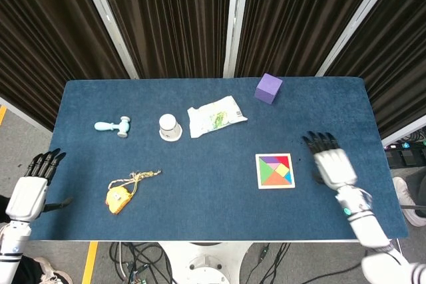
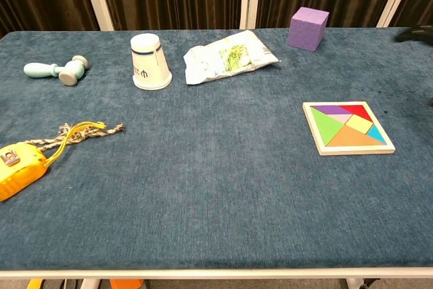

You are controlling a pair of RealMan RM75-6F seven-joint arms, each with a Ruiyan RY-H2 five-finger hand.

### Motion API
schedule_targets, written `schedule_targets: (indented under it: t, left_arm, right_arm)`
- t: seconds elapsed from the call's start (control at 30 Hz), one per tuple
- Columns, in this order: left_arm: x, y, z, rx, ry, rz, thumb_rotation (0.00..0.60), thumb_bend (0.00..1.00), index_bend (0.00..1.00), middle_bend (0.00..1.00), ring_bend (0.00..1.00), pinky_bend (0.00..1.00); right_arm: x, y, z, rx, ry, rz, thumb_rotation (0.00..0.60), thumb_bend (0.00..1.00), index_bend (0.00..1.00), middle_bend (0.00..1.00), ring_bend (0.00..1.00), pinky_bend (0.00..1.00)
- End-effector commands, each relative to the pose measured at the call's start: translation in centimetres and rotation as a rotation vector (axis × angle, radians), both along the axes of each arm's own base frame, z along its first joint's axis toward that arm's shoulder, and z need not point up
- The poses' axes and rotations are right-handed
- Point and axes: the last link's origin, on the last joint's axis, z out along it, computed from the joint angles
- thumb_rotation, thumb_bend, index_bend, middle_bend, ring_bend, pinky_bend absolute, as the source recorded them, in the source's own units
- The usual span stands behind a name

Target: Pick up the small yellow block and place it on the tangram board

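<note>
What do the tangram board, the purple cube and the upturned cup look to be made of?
Tangram board: probably wood, given its pale matte frame around flat painted pieces. Purple cube: likely foam, with dull, slightly grainy faces and soft edges. Upturned cup: paper or thin plastic, white with small print; the look leaves it open.

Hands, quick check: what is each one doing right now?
Left hand: open, holding nothing, off the table's left edge.
Right hand: open, fingers spread, holding nothing, right of the tangram board.

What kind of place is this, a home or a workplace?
Probably a robot lab or test booth, not a home: dark curtains enclose a blue-covered table with unrelated objects, and loose cables lie on the floor beneath it.
</note>
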Motion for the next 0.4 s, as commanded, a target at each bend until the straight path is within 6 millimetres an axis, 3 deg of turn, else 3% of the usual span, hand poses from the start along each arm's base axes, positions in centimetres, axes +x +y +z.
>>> schedule_targets:
  t: [0.03, 0.2, 0.4]
  left_arm:
    - [-0.2, -0.1, 0.1, 0.01, 0.023, 0.004, 0.6, 0.0, 0.04, 0.0, 0.0, 0.0]
    - [-0.1, -0.1, 0.3, 0.022, 0.062, -0.003, 0.6, 0.0, 0.04, 0.0, 0.0, 0.0]
    - [0.0, 0.3, 0.9, 0.052, 0.109, 0.008, 0.6, 0.0, 0.04, 0.0, 0.0, 0.0]
  right_arm:
    - [-3.8, 4.6, 3.3, -0.099, -0.007, -0.132, 0.58, 0.0, 0.0, 0.0, 0.0, 0.0]
    - [-7.5, 7.9, 6.1, -0.256, -0.023, -0.181, 0.566, 0.1, 0.0, 0.0, 0.0, 0.0]
    - [-8.6, 10.0, 6.7, -0.311, -0.057, -0.174, 0.563, 0.1, 0.0, 0.0, 0.0, 0.0]
